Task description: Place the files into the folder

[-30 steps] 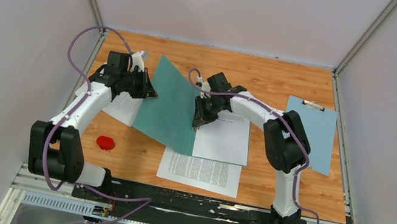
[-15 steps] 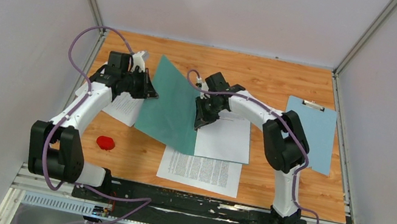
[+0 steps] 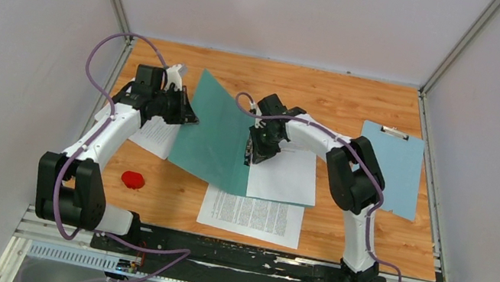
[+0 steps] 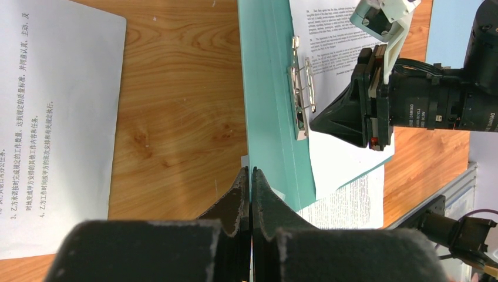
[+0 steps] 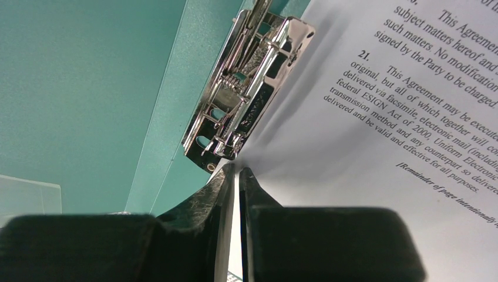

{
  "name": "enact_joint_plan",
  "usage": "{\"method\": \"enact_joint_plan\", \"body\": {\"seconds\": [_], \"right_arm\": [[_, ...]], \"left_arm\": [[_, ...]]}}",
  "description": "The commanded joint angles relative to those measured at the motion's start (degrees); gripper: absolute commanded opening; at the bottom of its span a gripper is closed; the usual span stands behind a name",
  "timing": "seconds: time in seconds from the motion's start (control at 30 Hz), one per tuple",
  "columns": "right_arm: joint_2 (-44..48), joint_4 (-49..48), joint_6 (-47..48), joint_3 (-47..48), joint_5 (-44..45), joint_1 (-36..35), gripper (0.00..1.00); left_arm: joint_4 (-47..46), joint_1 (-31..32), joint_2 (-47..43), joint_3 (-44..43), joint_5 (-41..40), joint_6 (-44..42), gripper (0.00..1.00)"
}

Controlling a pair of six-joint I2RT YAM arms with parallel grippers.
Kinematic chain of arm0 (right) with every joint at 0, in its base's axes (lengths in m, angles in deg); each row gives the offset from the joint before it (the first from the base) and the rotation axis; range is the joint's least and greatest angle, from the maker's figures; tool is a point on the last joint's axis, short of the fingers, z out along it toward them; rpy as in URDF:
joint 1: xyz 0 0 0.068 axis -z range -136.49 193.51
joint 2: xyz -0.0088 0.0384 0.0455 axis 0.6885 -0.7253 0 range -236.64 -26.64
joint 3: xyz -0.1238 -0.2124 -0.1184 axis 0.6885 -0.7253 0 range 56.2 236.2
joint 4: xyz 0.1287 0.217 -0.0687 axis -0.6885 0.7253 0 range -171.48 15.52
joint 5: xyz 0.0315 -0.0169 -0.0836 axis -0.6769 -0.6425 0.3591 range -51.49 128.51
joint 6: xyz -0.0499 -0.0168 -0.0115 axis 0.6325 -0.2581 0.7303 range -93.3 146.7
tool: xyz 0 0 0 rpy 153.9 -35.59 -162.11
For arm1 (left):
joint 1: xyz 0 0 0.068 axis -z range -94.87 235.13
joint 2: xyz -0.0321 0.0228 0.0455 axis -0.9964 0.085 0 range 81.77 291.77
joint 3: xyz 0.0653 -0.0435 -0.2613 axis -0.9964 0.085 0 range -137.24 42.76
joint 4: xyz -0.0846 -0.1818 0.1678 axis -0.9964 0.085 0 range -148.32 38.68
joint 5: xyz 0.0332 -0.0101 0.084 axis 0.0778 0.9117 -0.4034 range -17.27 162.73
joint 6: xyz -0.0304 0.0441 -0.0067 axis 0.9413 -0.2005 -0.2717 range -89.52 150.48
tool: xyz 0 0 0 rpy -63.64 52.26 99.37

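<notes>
top view / folder [image 3: 217, 135]: teal-green, plain, lying open mid-left on the table [image 3: 317, 95]; the left cover is tilting up off the wood
top view / left claw [image 3: 189, 118]: I am pinching the raised cover at its left edge
top view / right claw [image 3: 254, 159]: I am reaching down at the spine, onto the held sheet [image 3: 287, 178]
top view / held sheet: white, lying over the folder's right half
top view / near sheet [image 3: 251, 216]: lying just in front of the folder, dense black print, too small to read
top view / left sheet [image 3: 156, 138]: lying under my left arm, beside the folder
top view / others: light blue clipboard [image 3: 392, 174] lying far right; red object [image 3: 133, 180] sitting near left
left wrist / left claw [image 4: 251, 176]: fingers are pressing together, the cover's edge running into the tips
left wrist / writing: left sheet [image 4: 53, 117] is showing lines of Chinese characters, one numbered 4
left wrist / metal fastener [image 4: 300, 88]: sitting on the inner spine, beside the held sheet
right wrist / right claw [image 5: 236, 176]: narrow, nipping the held sheet's [image 5: 382, 176] edge, white showing between the fingers
right wrist / writing: "21. This Agreement may be execute…", "federal ESIGN Act of 2000", "[Remainder of page intentionally…"
right wrist / metal fastener [image 5: 246, 88]: shiny, sitting just beyond my fingertips, on the teal card
</notes>
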Motion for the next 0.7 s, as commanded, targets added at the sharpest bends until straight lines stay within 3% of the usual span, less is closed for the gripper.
{"method": "enact_joint_plan", "body": {"seconds": [0.0,0.5,0.67], "right_arm": [[0.81,-0.62,1.57,1.65,1.01,-0.19,0.1],[6.96,-2.95,1.03,1.05,-5.46,1.28,0.11],[14.08,-6.31,0.73,-5.81,-2.81,5.82,0.26]], "left_arm": [[0.42,0.18,-0.86,-0.12,0.08,-1.76,0.0],[0.1,0.18,-0.79,0.14,0.83,-1.58,0.0],[-0.01,0.18,-0.96,0.24,1.0,-1.5,0.0]]}}
